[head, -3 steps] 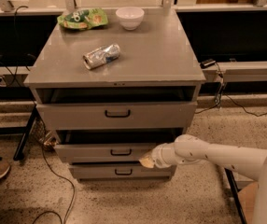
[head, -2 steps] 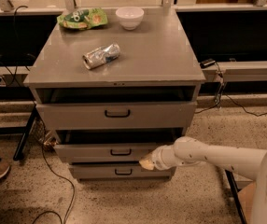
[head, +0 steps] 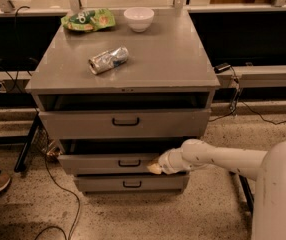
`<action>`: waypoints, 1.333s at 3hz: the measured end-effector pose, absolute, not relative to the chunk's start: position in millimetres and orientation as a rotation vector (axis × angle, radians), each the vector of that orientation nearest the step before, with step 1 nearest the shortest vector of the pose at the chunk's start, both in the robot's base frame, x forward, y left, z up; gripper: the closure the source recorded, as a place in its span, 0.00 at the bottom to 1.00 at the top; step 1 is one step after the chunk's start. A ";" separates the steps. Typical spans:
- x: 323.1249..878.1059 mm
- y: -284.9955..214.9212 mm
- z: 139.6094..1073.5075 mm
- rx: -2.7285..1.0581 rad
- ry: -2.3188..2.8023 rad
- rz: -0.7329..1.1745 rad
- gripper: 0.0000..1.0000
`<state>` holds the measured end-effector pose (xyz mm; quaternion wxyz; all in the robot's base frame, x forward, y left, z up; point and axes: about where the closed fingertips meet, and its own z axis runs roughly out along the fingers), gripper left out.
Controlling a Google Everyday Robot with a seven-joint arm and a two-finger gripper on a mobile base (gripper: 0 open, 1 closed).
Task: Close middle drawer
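The middle drawer (head: pixel 108 162) is the second of three grey fronts on the cabinet, with a small black bar handle (head: pixel 129 162) at its centre. It stands pulled out a little, with a dark gap above it. My gripper (head: pixel 154 168) sits at the right part of that drawer's front, touching or almost touching it, at the end of my white arm (head: pixel 218 159) that reaches in from the right. The taller top drawer (head: pixel 125 122) is above and the bottom drawer (head: pixel 130 184) below.
On the cabinet top (head: pixel 173 59) lie a crushed can (head: pixel 108 60), a white bowl (head: pixel 139 18) and a green chip bag (head: pixel 88 20). Cables (head: pixel 58 194) trail on the floor at left. A shoe (head: pixel 0 181) shows at far left.
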<state>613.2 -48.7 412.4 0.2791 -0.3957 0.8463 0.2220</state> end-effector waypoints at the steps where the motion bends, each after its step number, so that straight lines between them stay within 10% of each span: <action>1: 631.5 -42.9 412.9 -1.063 2.256 0.595 1.00; 4: 539.1 -76.1 439.5 -1.109 2.270 0.718 1.00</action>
